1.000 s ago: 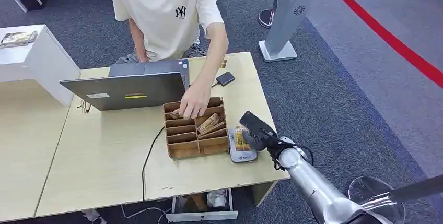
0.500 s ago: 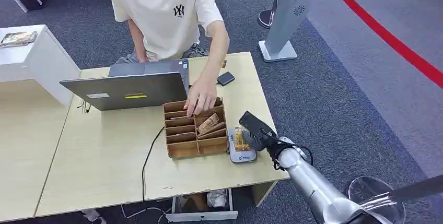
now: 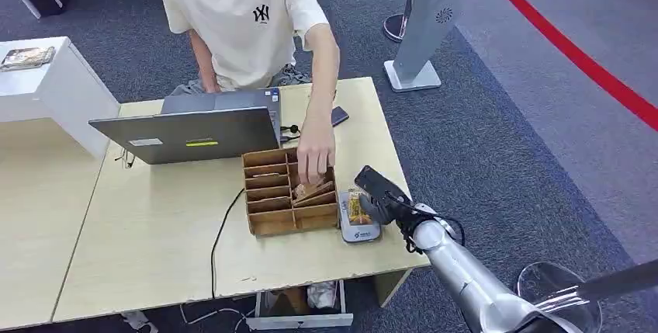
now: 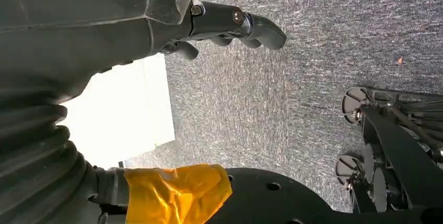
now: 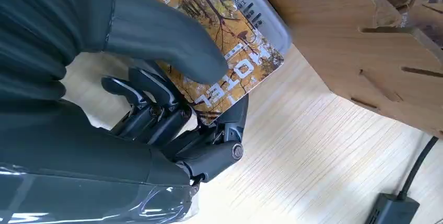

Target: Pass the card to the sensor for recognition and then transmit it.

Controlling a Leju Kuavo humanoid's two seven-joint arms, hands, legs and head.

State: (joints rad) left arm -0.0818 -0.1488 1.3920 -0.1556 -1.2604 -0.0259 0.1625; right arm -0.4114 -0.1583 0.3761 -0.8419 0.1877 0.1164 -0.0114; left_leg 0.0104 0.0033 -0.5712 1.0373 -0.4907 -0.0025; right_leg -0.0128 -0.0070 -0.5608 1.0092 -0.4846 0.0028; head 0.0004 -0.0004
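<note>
- Card [image 5: 219,51] pinched under thumb and fingers of right hand [image 3: 380,199], held flat over grey sensor [image 3: 359,220] beside wooden box [image 3: 291,201] on bench [image 3: 155,232].
- Recognition step seemed underway; handing over not yet done.
- Left hand [image 4: 230,23] hung over carpet, fingers apart, holding nothing.
- Since earlier frame, person's hand [image 3: 316,158] had shifted from the box's far-left slots to its right slots; robot arm had barely moved.

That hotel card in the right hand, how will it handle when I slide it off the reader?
The hotel card looks thin, flat and probably stiff. Its printed face seems glossy, so it may slip under the right hand thumb. Lying over the grey card reader, it likely weighs very little and slides easily.
</note>
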